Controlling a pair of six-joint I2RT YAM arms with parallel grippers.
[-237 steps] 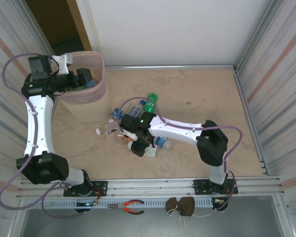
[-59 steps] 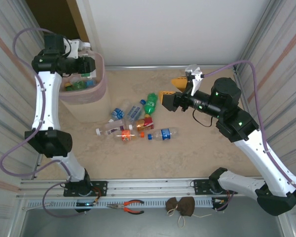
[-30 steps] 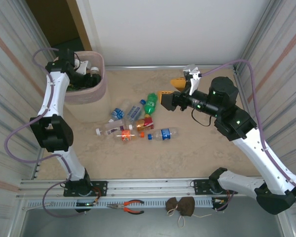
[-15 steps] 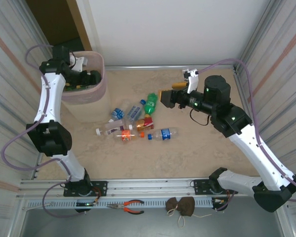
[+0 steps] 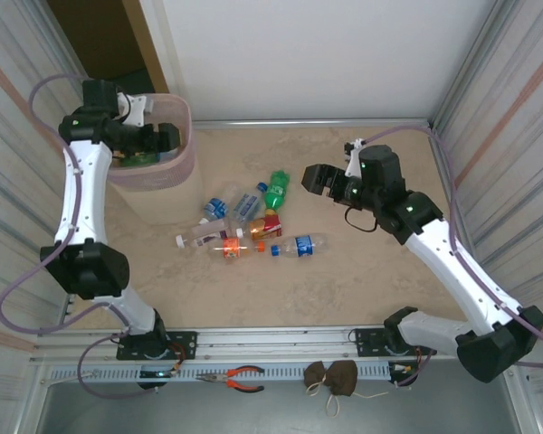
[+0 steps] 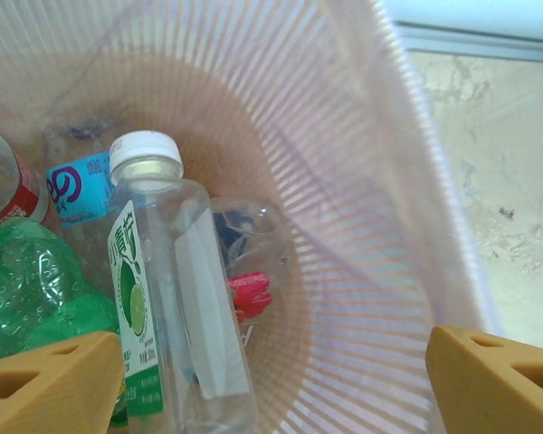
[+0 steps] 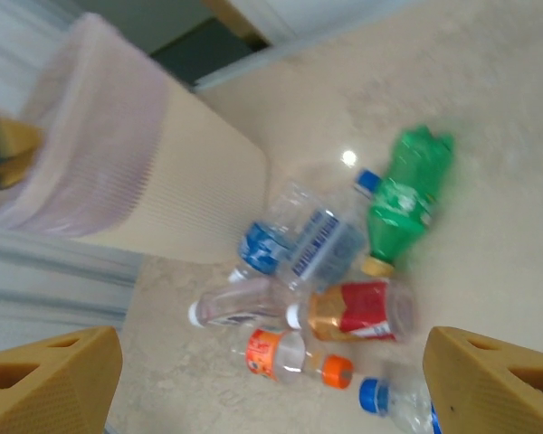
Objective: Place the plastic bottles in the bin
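Start at 10 o'clock on the table point(image 5: 362, 271): the bin point(image 5: 186, 149) stands there in the corner, and your left gripper point(image 5: 158, 140) hangs over its mouth. From the left wrist camera its orange fingertips point(image 6: 50, 384) sit spread wide with nothing between them, and you look straight down inside. There a white-capped bottle point(image 6: 163, 307) with a green label leans against the ribbed wall, cap toward 12 o'clock. At its 9 o'clock is a dimpled green bottle point(image 6: 23, 294). Toward 11 o'clock you see a blue-labelled bottle point(image 6: 77, 185) and a red-labelled bottle point(image 6: 0, 185) at the frame edge.

Move toward the table's middle and the loose bottles point(image 5: 249, 226) lie in a tight cluster, at 4 o'clock from the bin and apart from it. In the right wrist view a green bottle point(image 7: 403, 194) lies at the cluster's 1 o'clock, with a red-wrapped bottle point(image 7: 357, 312) just below it. An orange-capped bottle point(image 7: 294, 357) lies at 6 o'clock and a blue-capped bottle point(image 7: 394, 402) at 5 o'clock.

Your right gripper point(image 5: 309, 178) hovers at 2 o'clock from that cluster, touching none of them. Its fingers point(image 7: 45, 375) are wide apart and hold nothing.
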